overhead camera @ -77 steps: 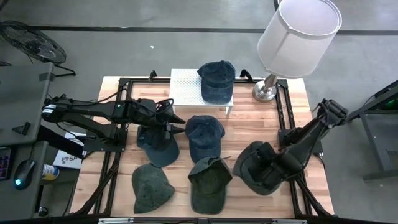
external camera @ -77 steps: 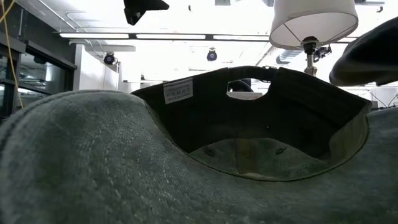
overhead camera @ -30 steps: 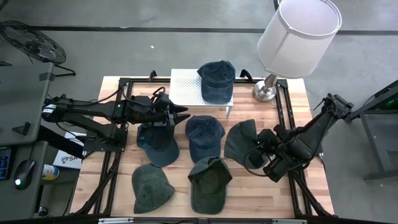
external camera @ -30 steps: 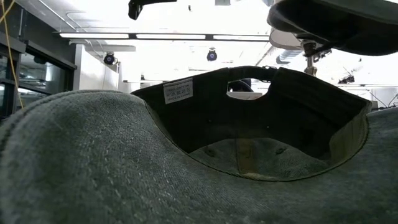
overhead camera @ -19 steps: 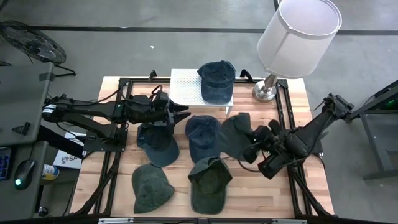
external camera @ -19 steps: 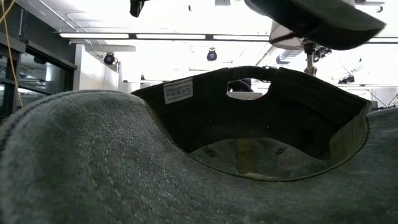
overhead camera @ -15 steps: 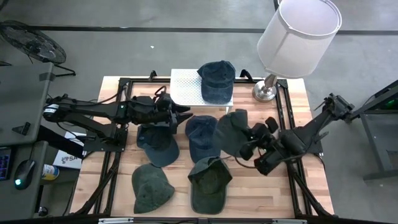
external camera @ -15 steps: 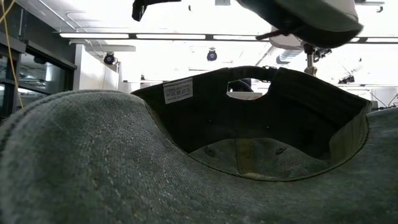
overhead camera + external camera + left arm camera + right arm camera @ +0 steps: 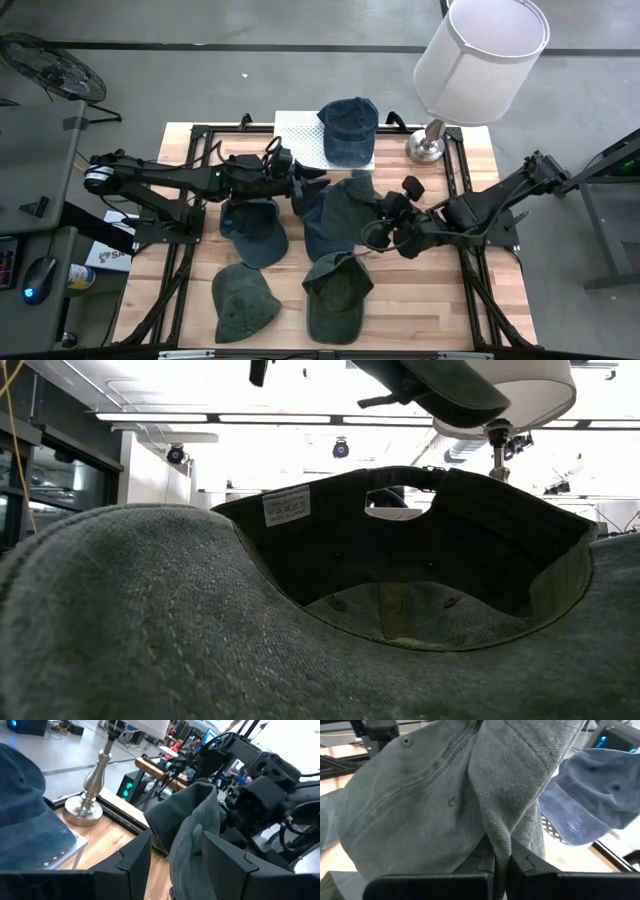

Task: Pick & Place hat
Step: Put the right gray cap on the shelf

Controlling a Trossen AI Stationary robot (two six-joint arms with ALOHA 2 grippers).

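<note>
My right gripper (image 9: pixel 378 222) is shut on a grey-green hat (image 9: pixel 345 200) and holds it up over the middle of the table, above a blue hat (image 9: pixel 318 235). From the table's left my left gripper (image 9: pixel 308 185) reaches level toward it and stands open. In the left wrist view its two fingers stand on either side of the held hat's near part (image 9: pixel 192 835); whether they touch it I cannot tell. In the low view the held hat (image 9: pixel 440 385) shows at the top. Another blue hat (image 9: pixel 348 128) lies on a white stand (image 9: pixel 295 140). My right gripper pinches a fold of the hat's cloth (image 9: pixel 496 837) between its two shut fingers (image 9: pixel 520 862), with more than one layer bunched there. The fingers come from the table's right, slanting down. The hat is lifted clear of the table and spreads out beyond the fingers toward the left.
A dark blue hat (image 9: pixel 255 232) and two green hats (image 9: pixel 243 300) (image 9: pixel 337 295) lie on the wooden table; one green hat (image 9: pixel 150 620) fills the low view. A lamp (image 9: pixel 470 60) stands at the far right. A black frame (image 9: pixel 200 130) borders the work area.
My right gripper has carried the hat from the right side toward the table's middle, rising a little and rolling its wrist; the hat now hangs over the blue hat. My left gripper has gone toward the table's right, up to the held hat.
</note>
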